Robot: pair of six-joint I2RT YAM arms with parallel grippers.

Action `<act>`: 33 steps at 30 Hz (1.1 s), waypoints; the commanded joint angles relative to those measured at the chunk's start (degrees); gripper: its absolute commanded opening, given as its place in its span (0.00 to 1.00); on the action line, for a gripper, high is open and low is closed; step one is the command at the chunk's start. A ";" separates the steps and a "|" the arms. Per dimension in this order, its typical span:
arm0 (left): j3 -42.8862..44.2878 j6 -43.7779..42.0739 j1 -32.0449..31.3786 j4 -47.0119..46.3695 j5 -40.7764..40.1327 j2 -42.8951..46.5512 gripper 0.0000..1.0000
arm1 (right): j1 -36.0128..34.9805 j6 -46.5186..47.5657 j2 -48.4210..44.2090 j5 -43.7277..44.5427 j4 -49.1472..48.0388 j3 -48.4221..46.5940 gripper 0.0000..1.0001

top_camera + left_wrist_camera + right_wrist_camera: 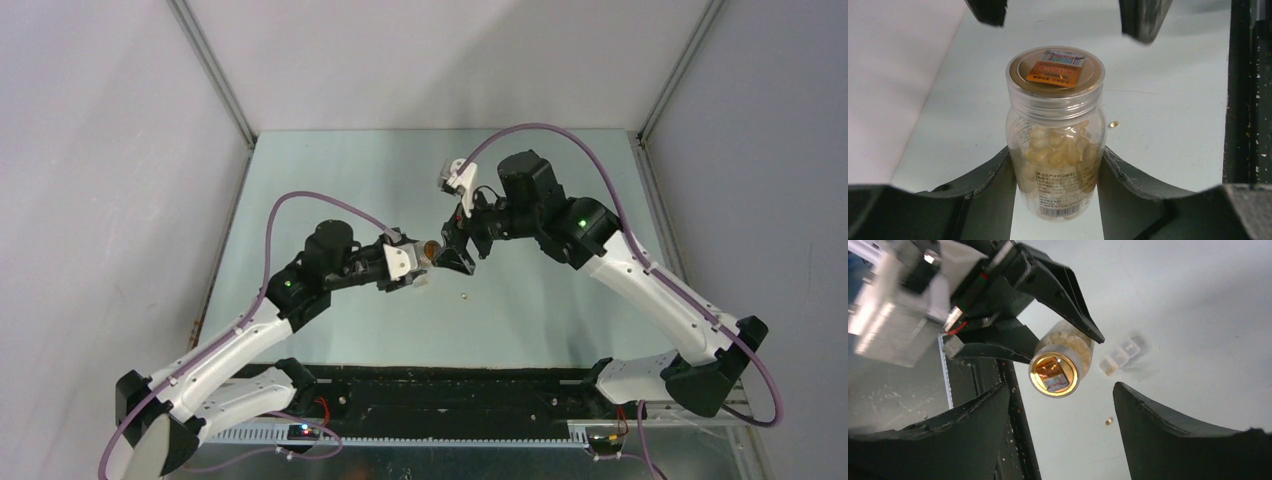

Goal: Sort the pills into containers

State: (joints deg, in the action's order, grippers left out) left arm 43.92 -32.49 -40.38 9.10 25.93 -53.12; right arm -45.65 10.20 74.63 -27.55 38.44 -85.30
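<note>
Pills (1058, 147) fill a bottle (1055, 190) the left gripper (1056, 155) clamps (lid (1055, 67) outward) for the right gripper (1060, 390), fingers (1168, 440) apart, to unscrew.

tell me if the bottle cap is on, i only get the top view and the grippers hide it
Observer: Yes. Left wrist view shows the clear lid seated on the bottle, clamped by the left gripper.
Operator: is right touching it
Observer: No. Right wrist view shows the right gripper open, a finger each side of the lid, with gaps.
Operator: where's the pill box
Observer: Right wrist view has the pill box just beyond the bottle, blurred.
</note>
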 commanded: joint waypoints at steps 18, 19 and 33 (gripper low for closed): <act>3.99 -0.66 -0.20 -0.34 3.66 -0.14 0.00 | -2.72 -1.59 3.40 10.66 -2.84 -3.28 0.44; 3.80 -0.47 -0.17 -0.59 3.54 -0.03 0.00 | -2.87 -2.29 3.41 11.24 -3.26 -3.36 0.42; 2.41 0.21 -0.14 -2.99 1.48 0.53 0.00 | -7.76 -13.27 6.50 25.27 -6.44 -3.36 0.31</act>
State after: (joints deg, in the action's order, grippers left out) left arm 45.23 -31.90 -39.72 10.76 24.88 -53.63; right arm -53.10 1.41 78.70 -11.42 37.45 -86.41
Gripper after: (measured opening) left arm 0.565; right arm 0.438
